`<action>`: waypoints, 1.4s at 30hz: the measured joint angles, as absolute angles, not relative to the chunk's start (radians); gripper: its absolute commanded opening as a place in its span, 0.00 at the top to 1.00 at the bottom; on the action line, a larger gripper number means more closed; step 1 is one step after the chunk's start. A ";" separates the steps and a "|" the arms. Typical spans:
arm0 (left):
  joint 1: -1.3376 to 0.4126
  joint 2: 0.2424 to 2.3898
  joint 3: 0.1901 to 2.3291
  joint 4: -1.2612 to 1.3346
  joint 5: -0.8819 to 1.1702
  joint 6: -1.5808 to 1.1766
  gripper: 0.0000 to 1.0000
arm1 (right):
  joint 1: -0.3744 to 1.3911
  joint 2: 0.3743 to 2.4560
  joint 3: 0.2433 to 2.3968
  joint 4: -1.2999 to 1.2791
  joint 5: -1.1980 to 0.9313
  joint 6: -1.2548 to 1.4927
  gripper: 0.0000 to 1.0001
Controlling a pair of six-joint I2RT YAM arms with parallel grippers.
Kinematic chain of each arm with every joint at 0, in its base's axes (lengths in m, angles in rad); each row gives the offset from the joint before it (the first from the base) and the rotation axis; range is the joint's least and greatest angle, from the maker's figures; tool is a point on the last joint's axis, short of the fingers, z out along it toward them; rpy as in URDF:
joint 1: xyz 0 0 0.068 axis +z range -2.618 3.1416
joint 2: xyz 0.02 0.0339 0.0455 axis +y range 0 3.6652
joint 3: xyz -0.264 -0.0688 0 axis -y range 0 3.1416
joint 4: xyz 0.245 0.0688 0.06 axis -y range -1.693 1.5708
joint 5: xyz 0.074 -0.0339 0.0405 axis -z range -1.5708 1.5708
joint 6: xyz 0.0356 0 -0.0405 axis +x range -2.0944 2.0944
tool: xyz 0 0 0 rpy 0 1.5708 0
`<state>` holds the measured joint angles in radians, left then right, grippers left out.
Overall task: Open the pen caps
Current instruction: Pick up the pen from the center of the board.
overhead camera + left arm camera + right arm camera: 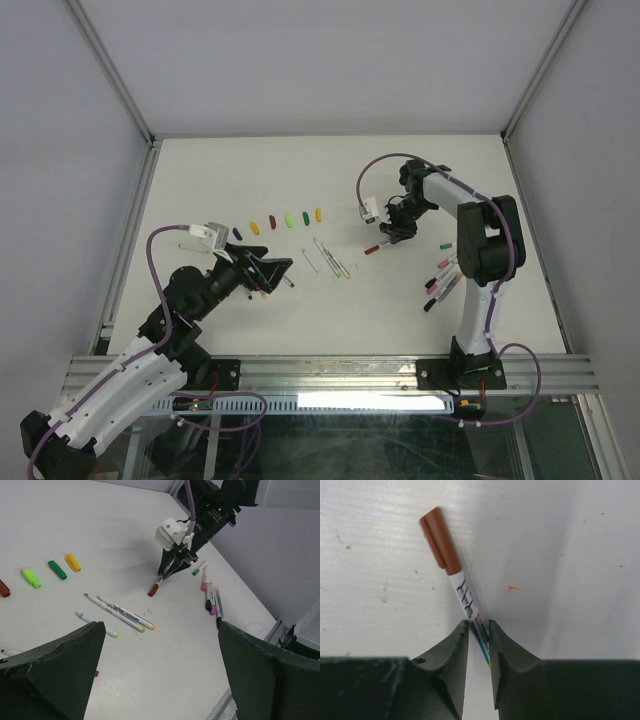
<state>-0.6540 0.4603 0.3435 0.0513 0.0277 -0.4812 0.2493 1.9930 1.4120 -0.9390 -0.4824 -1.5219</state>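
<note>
Step in hand: uncapping one more pen. My R end effector (479, 627) is clenched on the barrel of a pen (465, 597), one pad each side of the printed part, low centre of the R wrist view. The pen slants up-left from there w/ its brown cap (439, 540) on. Can't tell if the cap end touches the bench (220, 170) or sits just over it. In the top view this is right of centre, under the R arm.

My L end effector (161, 630) is released, jaws wide, nothing btwn them. It sits lower left in the top view, well apart from the pen.

Progress, my guess: abt halfway. Six loose caps (289, 220) that I can count lie in a row left of centre in the top view (blue, yellow, maroon, lt green, green, yellow-orange). The bare pens (330, 260) lie just below-right of them. A bunch of capped pens (442, 275) waits at the right of that view.

Nxt move, as I read it: lift the pen clear, bring L in, set its jaws across the brown cap only, not the barrel, clench, then pull apart along the pen's axis. That needs a firm R hold. The barrel is slim and looks slick, and I grip it well back from the cap, so it may pivot or slide.
</note>
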 measured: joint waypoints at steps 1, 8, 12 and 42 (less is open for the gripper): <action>-0.654 0.465 0.344 0.053 0.028 -0.482 0.01 | 0.246 2.004 1.427 -0.949 -0.478 -1.527 0.78; -0.654 0.471 0.328 0.058 0.028 -0.485 0.01 | 0.245 2.004 1.423 -0.939 -0.466 -1.528 0.90; -0.654 0.485 0.321 0.080 0.030 -0.490 0.01 | 0.245 1.990 1.405 -0.925 -0.458 -1.515 1.00; -0.728 1.486 0.439 0.852 -0.061 -1.010 0.10 | 0.245 1.791 1.099 -0.616 -0.652 -1.009 1.00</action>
<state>-0.7284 1.4857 0.4385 0.8524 -0.0608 -1.0103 0.2447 1.7908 1.0988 -0.6163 -0.6521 -1.0088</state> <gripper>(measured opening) 0.907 0.033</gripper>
